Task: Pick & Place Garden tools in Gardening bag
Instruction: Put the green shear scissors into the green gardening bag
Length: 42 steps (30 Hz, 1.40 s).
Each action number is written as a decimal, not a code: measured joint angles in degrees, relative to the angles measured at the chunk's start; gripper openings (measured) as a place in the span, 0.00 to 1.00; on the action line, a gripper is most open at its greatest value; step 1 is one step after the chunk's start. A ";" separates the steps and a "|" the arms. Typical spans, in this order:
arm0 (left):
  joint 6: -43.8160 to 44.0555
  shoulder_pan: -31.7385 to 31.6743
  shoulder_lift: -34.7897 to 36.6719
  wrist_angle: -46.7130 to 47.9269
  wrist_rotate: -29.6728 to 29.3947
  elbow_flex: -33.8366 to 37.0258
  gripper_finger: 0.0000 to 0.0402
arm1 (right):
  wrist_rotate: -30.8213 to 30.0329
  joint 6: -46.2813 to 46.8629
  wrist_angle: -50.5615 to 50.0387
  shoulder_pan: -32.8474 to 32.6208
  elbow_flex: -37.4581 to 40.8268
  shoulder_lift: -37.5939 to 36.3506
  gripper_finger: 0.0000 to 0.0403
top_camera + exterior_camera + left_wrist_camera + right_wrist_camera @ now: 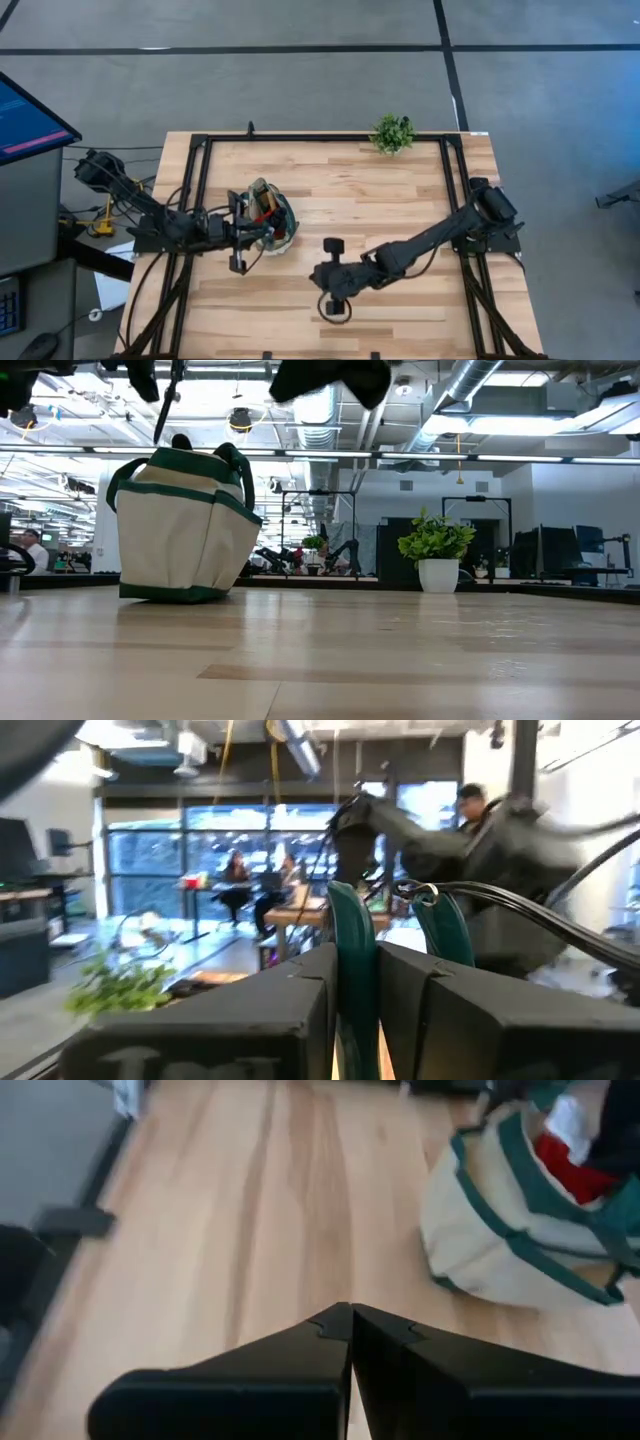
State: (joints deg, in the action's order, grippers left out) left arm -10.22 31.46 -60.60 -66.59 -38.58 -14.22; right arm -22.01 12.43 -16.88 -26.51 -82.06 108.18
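The tan gardening bag [272, 215] with green trim stands on the table's left half; it also shows in the low view [185, 525] and the right wrist view [520, 1230], with a red tool [572, 1155] inside. My left gripper [378, 965] is beside the bag's near-left side [245, 238], shut on the green-handled pruning shears [352, 925]. My right gripper [350, 1330] is shut and empty above the bare table right of the bag [330, 275]. My left gripper pinches one green handle of the shears [352, 945] between its two fingers, which lie about level and point toward the table's right. The second green handle [440, 930] stands free beside it. The shears are lifted clear of the table; their blades are hidden.
A small potted plant [392, 132] stands at the far edge, right of centre. Bare wood lies between the bag and the right arm and along the near edge.
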 joint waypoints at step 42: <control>6.79 7.74 -24.30 -3.74 -32.15 -0.20 0.07 | -9.57 2.64 1.63 -2.67 -0.13 0.92 0.00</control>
State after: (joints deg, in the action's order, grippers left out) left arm -3.43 39.20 -84.90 -70.33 -70.73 -14.41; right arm -31.57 15.07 -15.25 -29.18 -82.19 109.10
